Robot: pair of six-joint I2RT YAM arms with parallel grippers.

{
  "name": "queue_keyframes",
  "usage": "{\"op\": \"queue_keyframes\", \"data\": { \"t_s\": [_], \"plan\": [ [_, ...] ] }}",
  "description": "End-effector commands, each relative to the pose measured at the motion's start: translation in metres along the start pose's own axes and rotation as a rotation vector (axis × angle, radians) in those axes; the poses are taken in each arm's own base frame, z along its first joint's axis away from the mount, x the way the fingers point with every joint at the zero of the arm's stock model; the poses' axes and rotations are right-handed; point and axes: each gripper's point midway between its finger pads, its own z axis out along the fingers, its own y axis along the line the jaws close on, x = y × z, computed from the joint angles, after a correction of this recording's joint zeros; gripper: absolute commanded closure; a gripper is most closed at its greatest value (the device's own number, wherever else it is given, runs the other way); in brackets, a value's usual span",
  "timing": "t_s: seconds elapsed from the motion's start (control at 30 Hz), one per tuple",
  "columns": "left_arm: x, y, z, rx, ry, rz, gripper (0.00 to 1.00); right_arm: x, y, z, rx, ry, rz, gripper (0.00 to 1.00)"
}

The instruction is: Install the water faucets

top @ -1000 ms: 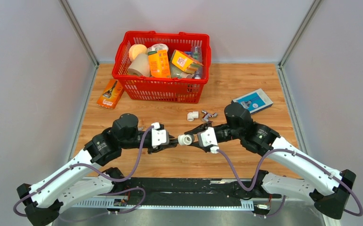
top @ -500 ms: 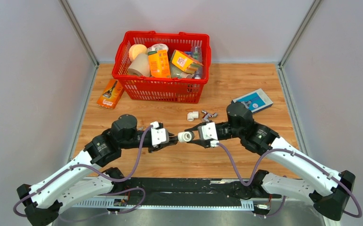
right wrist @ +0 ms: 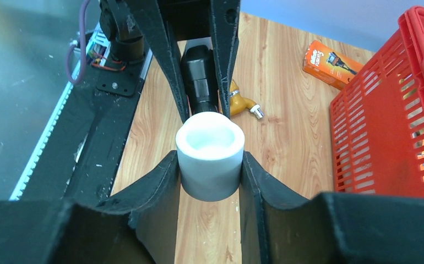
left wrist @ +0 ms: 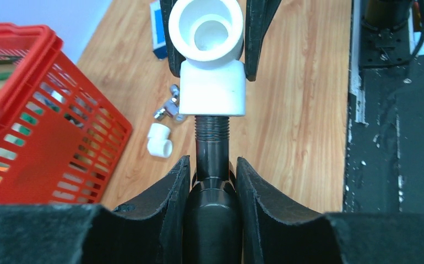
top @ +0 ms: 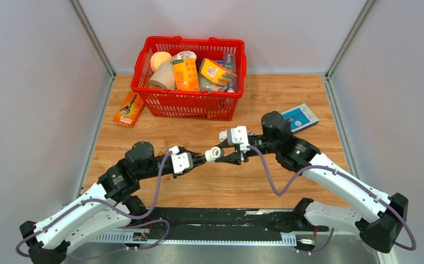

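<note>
Left gripper (left wrist: 212,168) is clamped on the dark grey faucet (left wrist: 212,146) just behind its threaded neck. Straight ahead of it, the right gripper (right wrist: 210,165) squeezes a white plastic elbow fitting (left wrist: 212,82) whose socket sits over the tip of the thread. The step looks like screwing the two together, so both axes need to be lined up, one arm holding firm while the other turns, with gentle pressure so the thread does not cross. Several turns show bare, so I judge the joint only partly made. The faucet, held above the table between both arms, shows a ribbed thread, a slim neck and a wider smooth body; its spout and lever are hidden behind the fingers. Further out, ahead and left, a spare white elbow (left wrist: 160,142) lies beside a red basket (left wrist: 39,104).
</note>
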Motion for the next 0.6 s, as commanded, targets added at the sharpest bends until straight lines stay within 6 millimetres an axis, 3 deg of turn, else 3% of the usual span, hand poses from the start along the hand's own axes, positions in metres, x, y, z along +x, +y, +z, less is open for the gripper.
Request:
{"op": "queue_keyframes", "data": {
  "t_s": [0.0,0.4,0.57],
  "plan": [
    [-0.081,0.043,-0.016,-0.212,-0.311,0.147,1.00,-0.044,0.006,0.001,-0.085,-0.145,0.085,1.00],
    [-0.083,0.070,-0.013,-0.332,-0.277,0.238,1.00,-0.057,-0.017,0.005,-0.036,-0.141,0.350,1.00],
    [-0.089,0.078,-0.011,-0.338,-0.244,0.255,1.00,-0.049,-0.024,0.003,0.020,-0.086,0.361,1.00]
  ]
}}
